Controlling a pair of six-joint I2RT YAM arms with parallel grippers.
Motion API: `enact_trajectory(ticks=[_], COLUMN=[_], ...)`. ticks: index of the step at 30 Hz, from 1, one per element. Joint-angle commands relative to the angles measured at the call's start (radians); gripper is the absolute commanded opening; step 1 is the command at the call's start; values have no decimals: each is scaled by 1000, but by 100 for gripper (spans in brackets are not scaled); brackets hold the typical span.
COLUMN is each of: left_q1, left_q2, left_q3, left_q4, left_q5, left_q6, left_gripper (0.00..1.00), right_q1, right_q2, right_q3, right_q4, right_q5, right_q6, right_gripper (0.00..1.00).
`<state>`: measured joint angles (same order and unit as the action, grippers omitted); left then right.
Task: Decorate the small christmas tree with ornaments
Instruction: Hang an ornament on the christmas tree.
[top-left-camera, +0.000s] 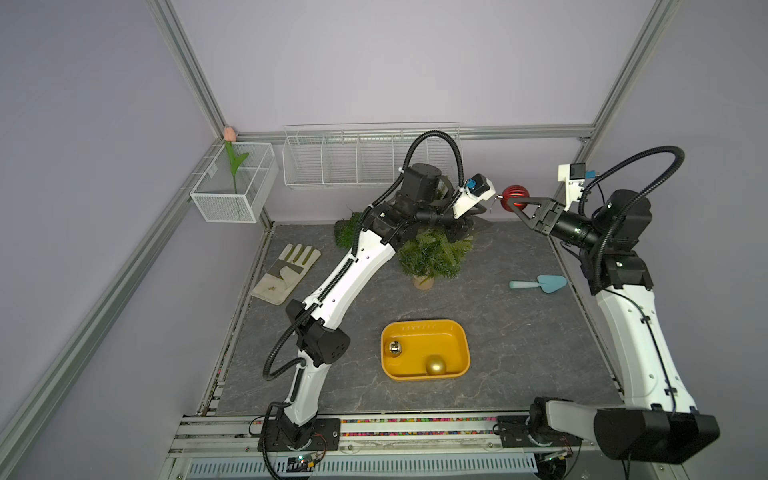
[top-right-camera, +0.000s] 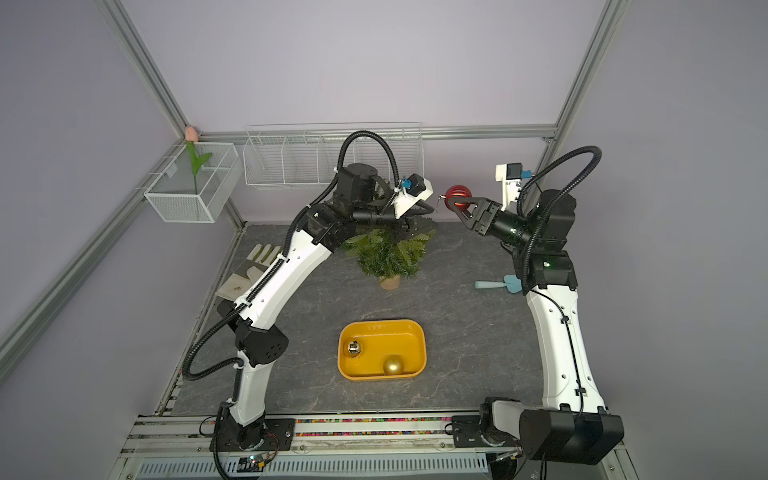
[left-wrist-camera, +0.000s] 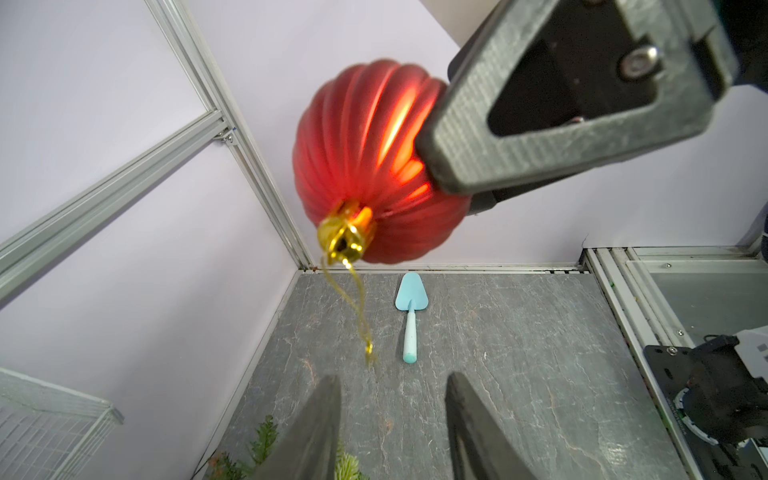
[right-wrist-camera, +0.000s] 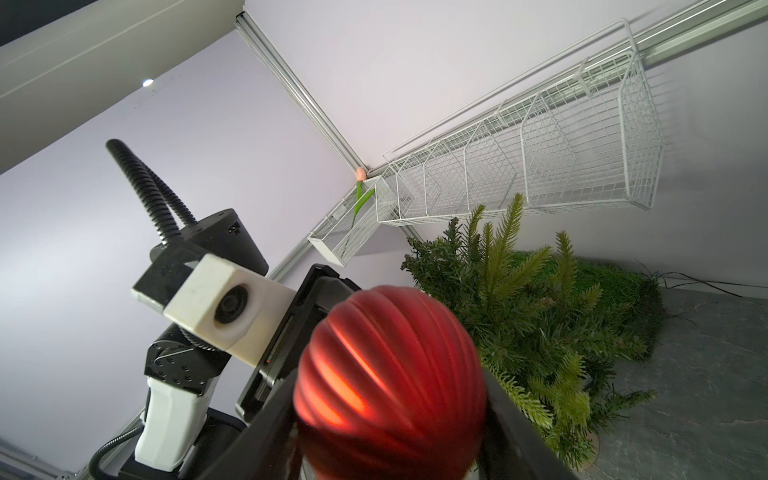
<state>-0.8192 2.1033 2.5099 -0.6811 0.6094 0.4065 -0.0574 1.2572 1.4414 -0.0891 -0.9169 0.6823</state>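
High above the far right of the desk (top-left-camera: 519, 340), the right pincer (top-left-camera: 515, 203) is clenched on the red ribbed bauble (top-left-camera: 514, 193). It holds the bauble in the air to the right of the small christmas tree (top-left-camera: 432, 257), clear of the branches. The bauble's gold cap (left-wrist-camera: 347, 237) points toward the left pincer (left-wrist-camera: 392, 382), and a thin gold loop (left-wrist-camera: 357, 307) hangs from the cap.

The left pincer, reaching over the tree's top, is released: its 2 fingers (left-wrist-camera: 316, 428) stand apart with nothing between them. The loop's lower end hangs just ahead of that gap; whether it touches either finger I cannot tell.

The tree stands upright on its pale trunk base (top-left-camera: 423, 282) at the middle of the desk's far half, with a green turf mat (top-left-camera: 347, 230) behind it to the left. The other 2 ornaments lie in a yellow tray (top-left-camera: 424, 324) at the near middle: the shiny bauble (top-left-camera: 395, 348) by its left wall, the matte gold bauble (top-left-camera: 435, 365) against its near wall.

A work glove (top-left-camera: 286, 268) lies flat at the left and a pale blue trowel (top-left-camera: 538, 284) near the right edge. A pink tulip (top-left-camera: 230, 134) stands in a mesh box (top-left-camera: 232, 208) on the left wall, and a wire basket (top-left-camera: 357, 166) hangs on the far wall.
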Motion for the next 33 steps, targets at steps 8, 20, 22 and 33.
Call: enact_trajectory(ticks=[8, 20, 22, 33], left_q1=[-4, -4, -4, -4], left_q2=[38, 42, 43, 52], left_q3=[33, 32, 31, 31], left_q4=[58, 72, 70, 57], left_q5=[-12, -44, -23, 29], left_q6=[-58, -54, -50, -38], left_gripper=[30, 23, 26, 32], right_q1=[-3, -3, -4, -5], right_q2=[4, 1, 5, 13], right_q3=[-29, -29, -27, -15], right_q4=[56, -4, -6, -19], right_q5=[-33, -11, -9, 11], right_q6=[29, -19, -20, -30], right_gripper=[44, 43, 43, 41])
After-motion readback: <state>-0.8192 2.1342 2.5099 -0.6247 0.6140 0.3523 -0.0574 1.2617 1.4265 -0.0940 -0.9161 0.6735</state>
